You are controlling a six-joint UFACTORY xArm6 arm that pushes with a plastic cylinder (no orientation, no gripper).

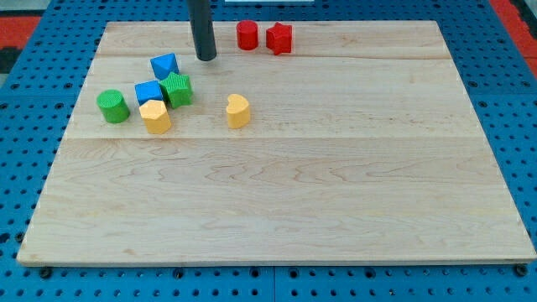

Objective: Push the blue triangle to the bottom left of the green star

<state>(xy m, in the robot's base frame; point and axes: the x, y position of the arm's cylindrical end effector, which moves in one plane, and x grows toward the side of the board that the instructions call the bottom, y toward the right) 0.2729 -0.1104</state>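
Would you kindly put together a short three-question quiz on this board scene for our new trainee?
1. True or false: my tip is touching the blue triangle.
2. Which block lies directly against the green star on the view's left? A) the blue cube B) the red star C) the green cylinder
3. Fill in: two blocks sit near the board's top edge, and both are coloured ____.

Key
1. False: the tip stands apart, to the triangle's upper right in the view.
2. A
3. Red: a red cylinder and a red star.
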